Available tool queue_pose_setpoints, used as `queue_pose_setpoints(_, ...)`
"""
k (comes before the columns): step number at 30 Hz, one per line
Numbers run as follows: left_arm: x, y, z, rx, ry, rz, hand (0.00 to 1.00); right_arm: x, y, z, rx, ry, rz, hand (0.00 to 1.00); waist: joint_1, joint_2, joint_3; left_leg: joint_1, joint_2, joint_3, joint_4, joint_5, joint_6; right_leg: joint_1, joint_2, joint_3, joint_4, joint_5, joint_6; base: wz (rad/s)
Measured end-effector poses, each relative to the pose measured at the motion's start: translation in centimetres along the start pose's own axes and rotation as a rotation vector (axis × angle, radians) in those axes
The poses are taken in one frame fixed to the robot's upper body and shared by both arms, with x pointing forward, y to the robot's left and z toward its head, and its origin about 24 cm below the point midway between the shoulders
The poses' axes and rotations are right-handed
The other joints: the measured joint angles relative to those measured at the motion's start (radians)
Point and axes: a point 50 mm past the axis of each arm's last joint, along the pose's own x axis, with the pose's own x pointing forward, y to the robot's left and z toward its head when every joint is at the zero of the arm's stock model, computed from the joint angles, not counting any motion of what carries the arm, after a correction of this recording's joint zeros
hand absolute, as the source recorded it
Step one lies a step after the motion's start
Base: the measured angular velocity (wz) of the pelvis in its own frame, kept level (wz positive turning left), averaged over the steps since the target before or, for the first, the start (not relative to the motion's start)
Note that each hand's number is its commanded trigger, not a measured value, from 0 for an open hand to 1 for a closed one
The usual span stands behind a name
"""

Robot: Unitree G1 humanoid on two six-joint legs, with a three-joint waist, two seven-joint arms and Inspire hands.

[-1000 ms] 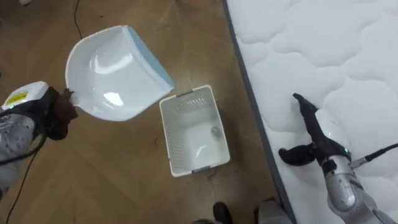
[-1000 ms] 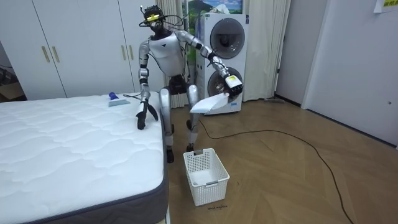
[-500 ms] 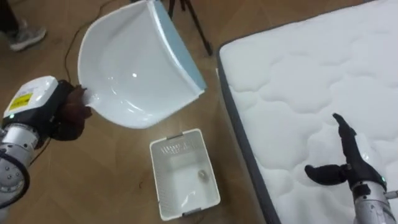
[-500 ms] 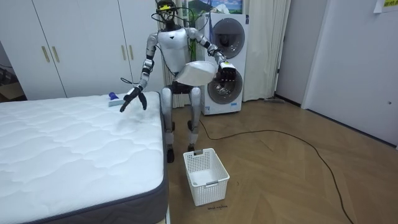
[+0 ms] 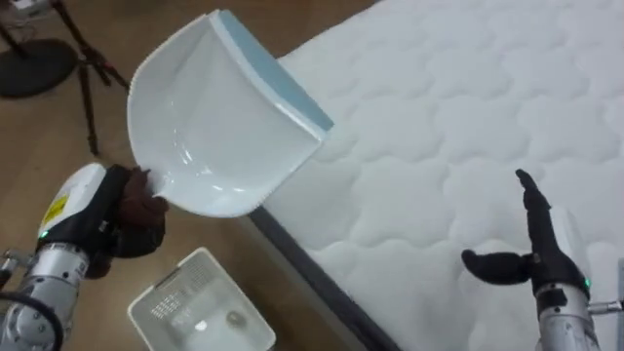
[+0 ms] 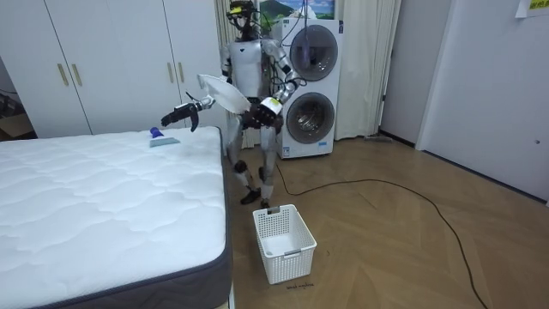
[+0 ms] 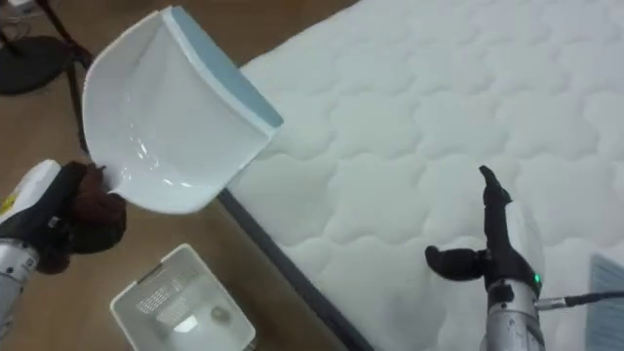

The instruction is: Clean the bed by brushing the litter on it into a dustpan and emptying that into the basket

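Gripping a glossy white, blue-lipped dustpan (image 5: 219, 127) is the left hand (image 5: 135, 210).

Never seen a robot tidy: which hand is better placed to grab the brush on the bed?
Probably the right hand: open, empty, above the mattress near the brush. The left hand grips the dustpan.

left hand (image 7: 90, 222) grips dustpan (image 7: 166, 127); right hand (image 7: 497, 242) outstretched over mattress (image 7: 419, 107)

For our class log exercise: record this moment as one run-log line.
left hand: shut on dustpan handle, dustpan raised near mattress edge | right hand: open, over mattress | basket: on floor beside mattress
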Motion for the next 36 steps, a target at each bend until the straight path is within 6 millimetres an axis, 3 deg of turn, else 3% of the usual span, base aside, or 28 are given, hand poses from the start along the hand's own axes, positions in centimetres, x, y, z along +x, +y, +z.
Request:
queue_pose_setpoints(1,0.0,-0.5,0.1,-0.042,0.002,0.001,1.0,0.0,0.3,0.1,0.001,-0.004,0.011,0.0,0.014,-0.001,0.0013,-0.006,0.002,-0.066,0.014,0.0,0.0,0.01,0.011,-0.006,-0.053,-0.006,-0.006,-1.5)
queue_pose_setpoints(3,0.0,-0.8,0.3,-0.069,0.0,0.002,1.0,0.0,0.9,0.6,0.009,-0.023,0.035,0.0,0.017,-0.001,-0.0005,-0.025,0.008,-0.141,0.041,0.001,-0.002,0.045,0.037,-0.004,-0.143,-0.008,-0.008,-1.18)
queue_pose_setpoints(6,0.4,-0.8,0.8,-0.085,-0.017,0.012,1.0,0.2,1.0,0.9,0.034,-0.027,0.025,0.0,-0.026,-0.001,-0.0012,-0.064,0.034,-0.138,0.088,-0.001,-0.004,0.024,0.052,-0.007,-0.185,-0.002,-0.029,-0.54)
queue_pose_setpoints(10,-0.1,-1.8,0.5,-0.117,0.005,-0.003,1.0,0.2,0.9,0.8,0.059,-0.01,0.015,0.0,-0.08,-0.002,-0.0044,-0.051,0.066,-0.109,0.083,0.002,-0.027,0.02,0.085,0.02,-0.204,0.015,-0.057,-0.27)
queue_pose_setpoints(14,-0.3,-3.0,0.8,-0.17,0.013,-0.008,1.0,0.2,0.8,0.7,0.07,-0.002,0.002,0.0,-0.099,-0.001,-0.0056,-0.054,0.092,-0.095,0.105,0.01,-0.036,0.005,0.107,0.036,-0.209,0.022,-0.076,-0.21)
queue_pose_setpoints(18,-0.5,-4.2,1.0,-0.2,0.027,-0.034,1.0,0.1,1.3,0.9,0.083,-0.001,0.008,0.0,-0.103,-0.001,-0.0123,-0.041,0.121,-0.082,0.133,0.013,-0.056,-0.009,0.14,0.089,-0.203,0.025,-0.101,-0.38)
queue_pose_setpoints(20,-1.0,-4.8,0.6,-0.211,0.05,-0.047,1.0,0.1,1.4,1.1,0.087,-0.007,0.024,0.0,-0.101,0.001,-0.0141,-0.034,0.12,-0.146,0.137,0.017,-0.067,-0.007,0.156,0.124,-0.202,0.025,-0.113,-0.66)
queue_pose_setpoints(21,-1.3,-5.1,0.1,-0.211,0.072,-0.058,1.0,0.1,1.5,1.1,0.078,-0.013,0.037,0.0,-0.101,0.001,-0.0143,-0.03,0.116,-0.208,0.142,0.021,-0.075,-0.007,0.169,0.153,-0.2,0.023,-0.119,-0.78)
queue_pose_setpoints(22,-1.5,-5.5,-0.5,-0.214,0.098,-0.069,1.0,0.1,1.5,1.1,0.076,-0.012,0.053,0.0,-0.101,0.003,-0.0152,-0.031,0.102,-0.301,0.15,0.024,-0.08,-0.007,0.186,0.195,-0.2,0.022,-0.12,-0.84)
queue_pose_setpoints(23,-1.6,-5.6,-0.7,-0.216,0.112,-0.074,1.0,0.1,1.5,1.0,0.074,-0.011,0.063,0.0,-0.098,0.004,-0.0159,-0.031,0.099,-0.346,0.156,0.024,-0.081,-0.007,0.195,0.216,-0.2,0.022,-0.121,-0.98)
queue_pose_setpoints(25,-2.0,-6.5,-1.3,-0.234,0.154,-0.089,0.69,0.1,1.5,1.0,0.052,-0.015,0.099,0.0,-0.076,0.011,-0.02,-0.018,0.067,-0.536,0.149,0.025,-0.081,-0.001,0.23,0.306,-0.2,0.031,-0.132,-1.14)
queue_pose_setpoints(27,-2.4,-6.9,-1.5,-0.257,0.169,-0.09,0.0,0.1,1.8,1.0,0.032,-0.021,0.125,0.0,-0.071,0.015,-0.0208,0.007,0.05,-0.619,0.117,0.028,-0.092,0.002,0.25,0.367,-0.201,0.043,-0.142,-1.07)
queue_pose_setpoints(30,-2.6,-7.3,-1.4,-0.28,0.176,-0.086,0.0,0.0,2.0,1.1,-0.007,-0.035,0.154,0.0,-0.081,0.023,-0.0228,0.071,0.042,-0.63,0.039,0.031,-0.114,-0.005,0.276,0.436,-0.2,0.05,-0.141,-0.78)
queue_pose_setpoints(32,-2.5,-7.2,-1.3,-0.28,0.168,-0.083,0.0,0.0,2.0,1.2,-0.002,-0.035,0.155,0.0,-0.092,0.024,-0.0201,0.099,0.04,-0.629,-0.003,0.033,-0.117,-0.008,0.28,0.444,-0.204,0.058,-0.142,-0.46)
queue_pose_setpoints(34,-2.4,-7.5,-1.2,-0.28,0.167,-0.091,0.0,0.0,2.2,1.3,0.026,-0.032,0.153,0.0,-0.131,0.019,-0.0166,0.106,0.036,-0.628,-0.033,0.034,-0.12,-0.009,0.279,0.442,-0.215,0.06,-0.136,0.02)
queue_pose_setpoints(36,-2.3,-7.8,-1.2,-0.28,0.169,-0.103,0.0,0.0,2.2,1.3,0.046,-0.025,0.15,0.0,-0.132,0.018,-0.0145,0.117,0.035,-0.622,-0.051,0.034,-0.12,-0.011,0.281,0.443,-0.225,0.064,-0.131,-0.04)
